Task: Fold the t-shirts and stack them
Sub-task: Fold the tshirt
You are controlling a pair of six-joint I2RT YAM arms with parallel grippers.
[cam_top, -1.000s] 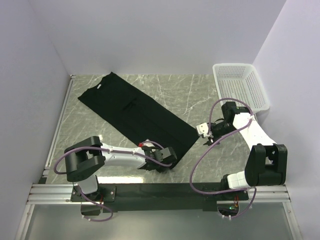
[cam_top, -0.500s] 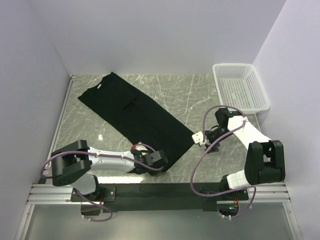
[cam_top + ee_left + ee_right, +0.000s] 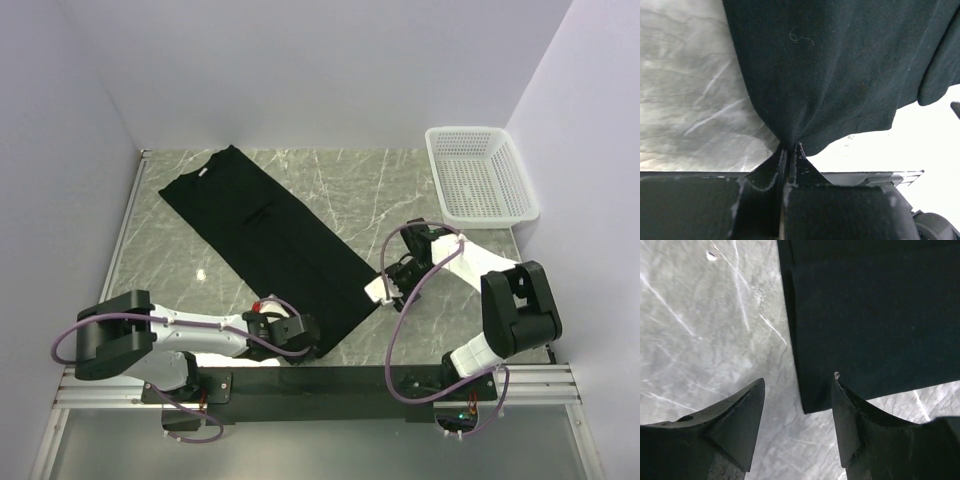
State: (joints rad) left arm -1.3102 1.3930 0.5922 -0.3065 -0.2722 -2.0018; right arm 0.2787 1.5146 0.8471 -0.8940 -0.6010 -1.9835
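Left gripper (image 3: 788,148) clamped on t-shirt (image 3: 840,65) hem; right gripper (image 3: 798,385) jaws apart astride corner. Cloth likely floppy: pinch corners.

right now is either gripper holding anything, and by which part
The left gripper pinches the t-shirt at its near hem. The right gripper is open over the other hem corner, holding nothing.

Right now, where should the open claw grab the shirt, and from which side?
Grab the hem corner of the shirt just ahead of the right gripper. Come in low from the bare table side, because the cloth lies flat and that edge is free. The left gripper is shut on the other hem corner, so both would probably lift evenly.
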